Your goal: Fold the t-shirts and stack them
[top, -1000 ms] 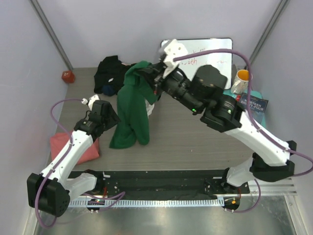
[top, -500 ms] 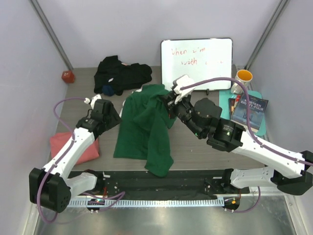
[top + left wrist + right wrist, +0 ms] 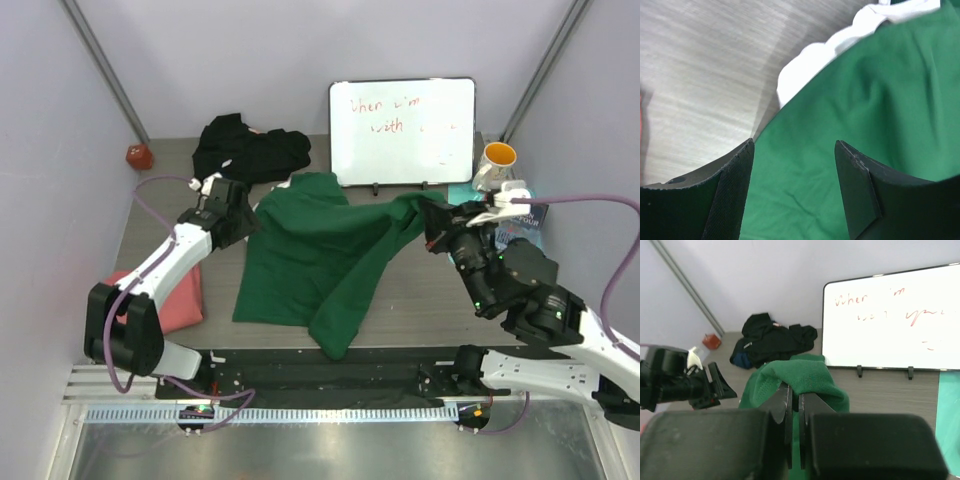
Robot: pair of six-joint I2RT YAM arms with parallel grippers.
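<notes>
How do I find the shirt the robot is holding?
Find the whiteboard at the back. Spread in front of it lies the dark green t-shirt, one corner pinched in the right gripper. It is the only green one: the black t-shirt is bunched behind it, the pink t-shirt far left.
</notes>
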